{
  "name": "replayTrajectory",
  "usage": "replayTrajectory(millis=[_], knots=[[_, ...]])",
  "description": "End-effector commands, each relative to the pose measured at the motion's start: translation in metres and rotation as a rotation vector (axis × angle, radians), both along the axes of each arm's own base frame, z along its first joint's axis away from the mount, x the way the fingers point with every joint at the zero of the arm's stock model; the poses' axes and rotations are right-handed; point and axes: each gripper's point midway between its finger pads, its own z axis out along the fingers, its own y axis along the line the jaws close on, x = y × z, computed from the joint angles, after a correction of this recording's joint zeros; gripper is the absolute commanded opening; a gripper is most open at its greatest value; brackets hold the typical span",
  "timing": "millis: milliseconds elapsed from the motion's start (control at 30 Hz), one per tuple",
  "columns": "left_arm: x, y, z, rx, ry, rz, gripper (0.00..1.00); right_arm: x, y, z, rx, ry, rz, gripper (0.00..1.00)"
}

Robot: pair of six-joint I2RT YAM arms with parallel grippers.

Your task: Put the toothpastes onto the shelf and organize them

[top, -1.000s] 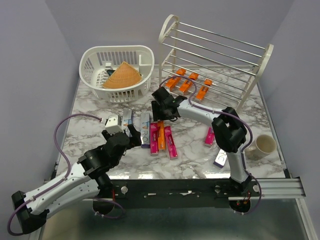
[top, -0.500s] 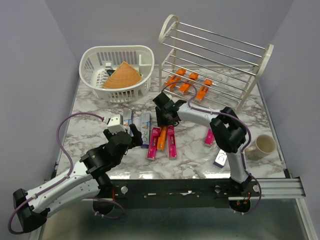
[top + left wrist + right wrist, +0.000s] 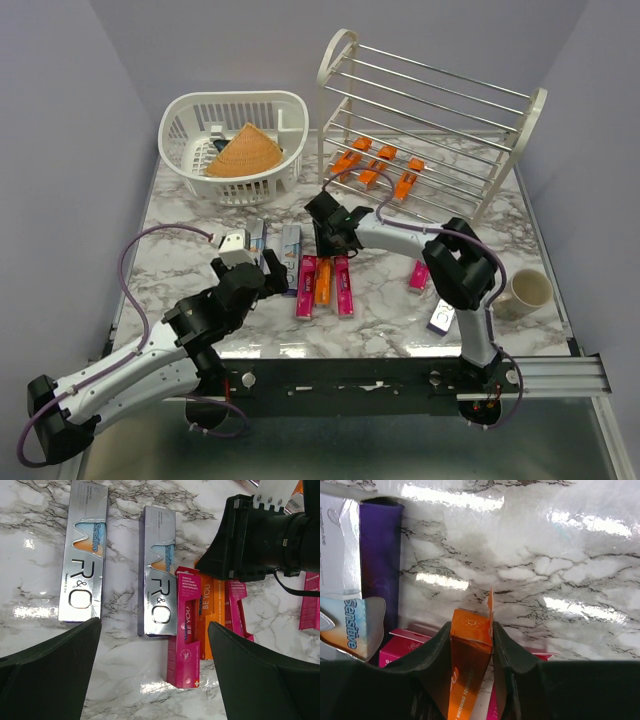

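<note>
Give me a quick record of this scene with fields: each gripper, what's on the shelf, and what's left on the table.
Right gripper: shut on a small orange toothpaste carton between two magenta-pink cartons
Left gripper: open, above two silver cartons, holding nothing
Cream-white tiered shelf: orange cartons at its lowest level only
Not shelved: silver and pink cartons on the marble table
</note>
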Motion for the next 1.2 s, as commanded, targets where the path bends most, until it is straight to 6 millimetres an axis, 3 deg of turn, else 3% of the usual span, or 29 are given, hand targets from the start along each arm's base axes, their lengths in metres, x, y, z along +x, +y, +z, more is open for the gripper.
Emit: replayTrajectory(millis=[0,67,100,167,267,300,400,433,467,500,533,567,700,767,800,867,1000,1167], knots=[[-0.001,-0.019,0.000,-0.040,-0.010,-0.085,0.99,-0.004,-0.008,0.016,0.046,-0.059,-0.058,0.30],[-0.001,-0.032,0.003,-0.076,-0.020,-0.137,0.99,0.001,-0.005,0.041,0.126,-0.121,-0.087,0.29],[-0.002,-0.035,0.000,-0.079,-0.016,-0.154,0.99,-0.004,-0.013,0.038,0.131,-0.121,-0.100,0.29],[-0.003,-0.050,0.003,-0.117,-0.028,-0.215,0.99,0.000,-0.014,0.051,0.198,-0.164,-0.127,0.28],[-0.004,-0.067,0.003,-0.154,-0.037,-0.281,0.99,-0.003,-0.023,0.079,0.306,-0.224,-0.161,0.28],[-0.007,-0.074,-0.002,-0.159,-0.020,-0.313,0.99,-0.004,-0.025,0.099,0.358,-0.258,-0.171,0.28],[-0.007,-0.090,-0.001,-0.196,-0.042,-0.366,0.99,-0.009,-0.042,0.110,0.443,-0.295,-0.223,0.28],[-0.010,-0.093,-0.003,-0.194,-0.040,-0.380,0.99,-0.011,-0.048,0.127,0.508,-0.335,-0.236,0.28],[-0.007,-0.098,0.006,-0.223,-0.078,-0.384,0.99,-0.013,-0.053,0.129,0.536,-0.337,-0.257,0.28],[-0.008,-0.100,0.003,-0.213,-0.086,-0.396,0.99,-0.014,-0.058,0.137,0.567,-0.351,-0.270,0.28],[-0.007,-0.101,0.004,-0.209,-0.104,-0.390,0.99,-0.015,-0.062,0.157,0.627,-0.388,-0.278,0.28],[-0.009,-0.107,0.011,-0.226,-0.134,-0.413,0.99,-0.021,-0.069,0.149,0.634,-0.377,-0.296,0.28],[-0.018,-0.124,0.019,-0.219,-0.203,-0.490,0.99,-0.032,-0.088,0.160,0.726,-0.409,-0.354,0.28],[-0.021,-0.132,0.029,-0.237,-0.245,-0.521,0.99,-0.034,-0.096,0.176,0.795,-0.444,-0.388,0.28],[-0.027,-0.137,0.028,-0.237,-0.249,-0.548,0.99,-0.038,-0.101,0.168,0.794,-0.441,-0.398,0.28],[-0.029,-0.142,0.035,-0.247,-0.282,-0.564,0.99,-0.038,-0.108,0.172,0.817,-0.459,-0.429,0.28],[-0.034,-0.150,0.030,-0.227,-0.299,-0.588,0.99,-0.045,-0.119,0.182,0.879,-0.484,-0.457,0.27],[-0.038,-0.163,0.030,-0.243,-0.298,-0.609,0.97,-0.050,-0.131,0.179,0.909,-0.497,-0.501,0.27]])
